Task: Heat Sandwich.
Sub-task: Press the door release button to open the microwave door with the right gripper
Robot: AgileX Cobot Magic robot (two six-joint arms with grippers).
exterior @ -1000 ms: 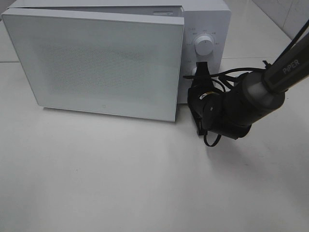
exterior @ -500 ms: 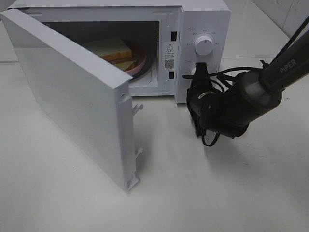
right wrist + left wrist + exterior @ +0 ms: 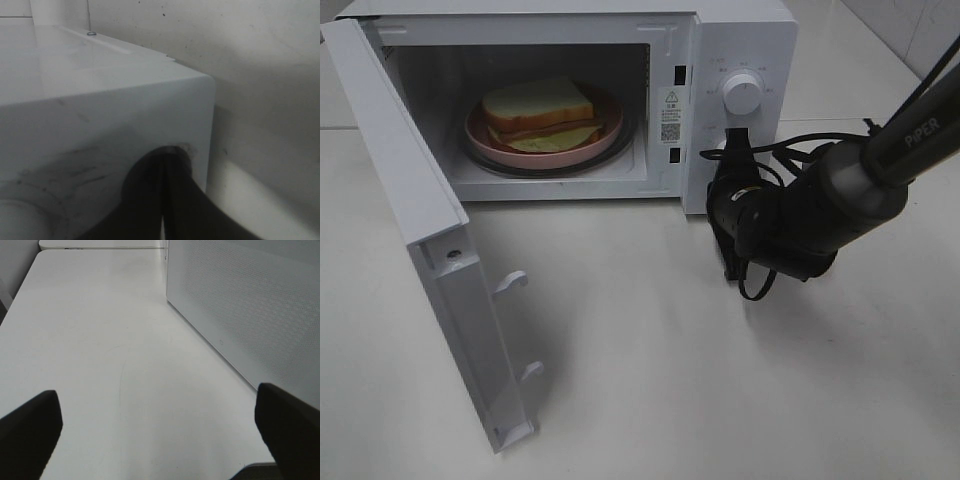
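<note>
The sandwich (image 3: 540,105), white bread with tan crust and a pale filling, lies on a round pink plate (image 3: 608,135) inside the open microwave (image 3: 750,40). The microwave's door (image 3: 410,190) stands swung wide to the left. My right gripper (image 3: 733,148) is shut, its tips against the lower control of the panel, just below the round knob (image 3: 742,93). In the right wrist view the shut fingertips (image 3: 162,170) touch the white front. My left gripper (image 3: 157,392) is open over bare table beside the door's perforated outer face (image 3: 250,305); the high view does not show it.
The open door juts toward the front left of the white table (image 3: 640,380) and takes up that side. The right arm (image 3: 820,210) and its cables lie in front of the control panel. A tiled wall edge (image 3: 920,30) shows at the back right.
The microwave door has swung from nearly shut to wide open, uncovering the sandwich and plate. The right gripper has stayed at the lower control.
</note>
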